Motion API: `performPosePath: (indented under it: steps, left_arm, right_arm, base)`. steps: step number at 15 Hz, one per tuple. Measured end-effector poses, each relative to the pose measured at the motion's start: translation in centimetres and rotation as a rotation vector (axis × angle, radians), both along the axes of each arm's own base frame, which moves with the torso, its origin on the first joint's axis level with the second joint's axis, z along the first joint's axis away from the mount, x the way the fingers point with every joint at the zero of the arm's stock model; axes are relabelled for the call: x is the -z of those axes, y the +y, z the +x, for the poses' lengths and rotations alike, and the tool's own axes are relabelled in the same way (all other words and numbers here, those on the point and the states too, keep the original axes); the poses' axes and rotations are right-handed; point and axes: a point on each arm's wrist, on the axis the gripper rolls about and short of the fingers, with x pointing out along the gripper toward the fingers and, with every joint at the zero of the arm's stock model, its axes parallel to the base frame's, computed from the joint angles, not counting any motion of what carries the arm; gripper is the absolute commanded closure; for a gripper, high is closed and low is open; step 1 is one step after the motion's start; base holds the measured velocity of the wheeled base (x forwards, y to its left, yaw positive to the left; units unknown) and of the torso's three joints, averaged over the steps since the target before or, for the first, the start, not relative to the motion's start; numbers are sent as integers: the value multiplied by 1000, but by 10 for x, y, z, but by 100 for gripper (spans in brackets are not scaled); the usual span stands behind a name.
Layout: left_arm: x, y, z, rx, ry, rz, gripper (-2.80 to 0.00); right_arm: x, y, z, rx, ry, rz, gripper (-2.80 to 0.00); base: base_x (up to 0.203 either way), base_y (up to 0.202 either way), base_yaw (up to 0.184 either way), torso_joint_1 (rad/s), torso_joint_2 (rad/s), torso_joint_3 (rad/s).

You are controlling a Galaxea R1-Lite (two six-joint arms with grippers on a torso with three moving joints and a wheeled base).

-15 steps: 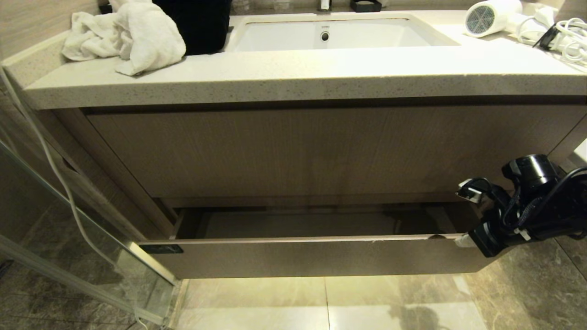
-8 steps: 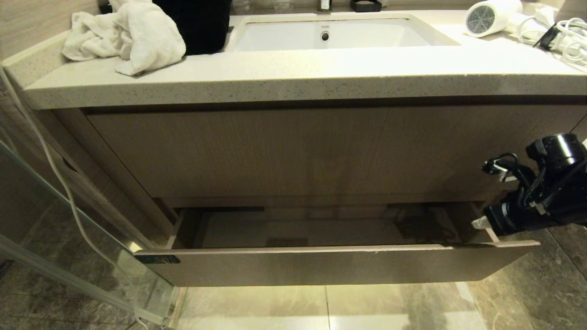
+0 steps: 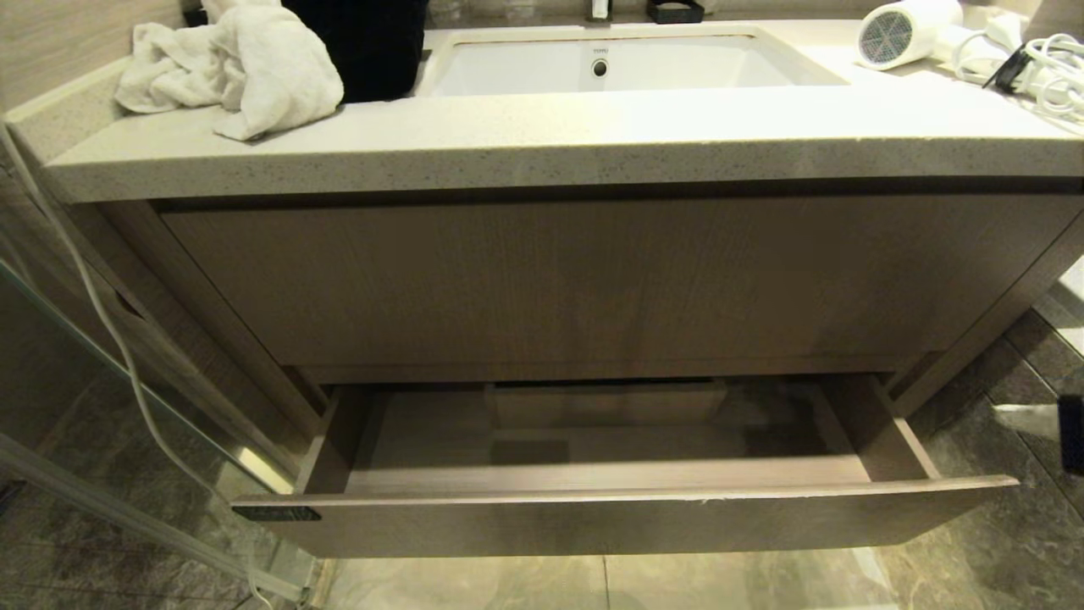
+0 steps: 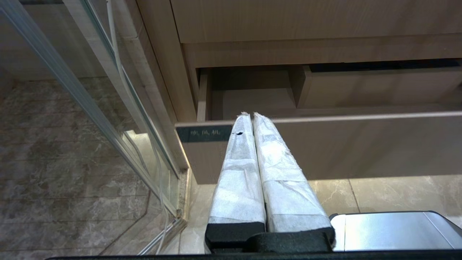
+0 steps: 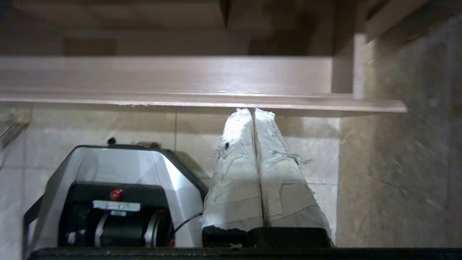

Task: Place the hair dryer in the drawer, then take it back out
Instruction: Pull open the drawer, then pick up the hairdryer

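Observation:
The white hair dryer (image 3: 898,32) lies on the countertop at the far right, grille facing me, with its coiled cord (image 3: 1046,72) beside it. Below, the light-wood drawer (image 3: 627,518) stands pulled out; its inside shows only the boxed cut-out (image 3: 605,402). My right gripper (image 3: 1008,415) is at the right edge of the head view, off the drawer's right end and apart from it. In the right wrist view the right gripper (image 5: 253,111) is shut and empty, low before the drawer front (image 5: 180,98). My left gripper (image 4: 251,115) is shut and empty, parked facing the drawer's (image 4: 361,144) left end.
A white towel (image 3: 229,68) and a black object (image 3: 364,47) sit on the counter left of the sink (image 3: 788,63). A glass panel (image 3: 127,407) with a white cable stands at the left. My base (image 5: 108,187) is on the tiled floor below the drawer.
The drawer has slid further out towards me. My right arm has let go of its right end and drawn off to the right, almost out of the head view.

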Motion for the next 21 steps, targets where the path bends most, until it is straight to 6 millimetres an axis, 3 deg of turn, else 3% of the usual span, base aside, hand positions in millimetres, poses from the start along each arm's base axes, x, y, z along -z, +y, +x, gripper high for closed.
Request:
performPosePath:
  steps: [1, 4, 8, 12, 21]
  left_arm:
    - [0, 0, 0, 0, 0, 0, 0]
    - [0, 0, 0, 0, 0, 0, 0]
    - [0, 0, 0, 0, 0, 0, 0]
    - [0, 0, 0, 0, 0, 0, 0]
    - [0, 0, 0, 0, 0, 0, 0]
  right_arm:
    - [6, 4, -23, 20, -43, -17, 0]
    - [47, 13, -81, 72, -173, -80, 0]
    - [84, 17, -119, 83, -338, -111, 0]
    - [111, 16, -138, 62, -432, -96, 0]
    - [127, 18, -153, 66, -463, -61, 0]
  base:
    - [0, 0, 0, 0, 0, 0]
    - [0, 0, 0, 0, 0, 0]
    - [0, 0, 0, 0, 0, 0]
    - [0, 0, 0, 0, 0, 0]
    - [0, 0, 0, 0, 0, 0]
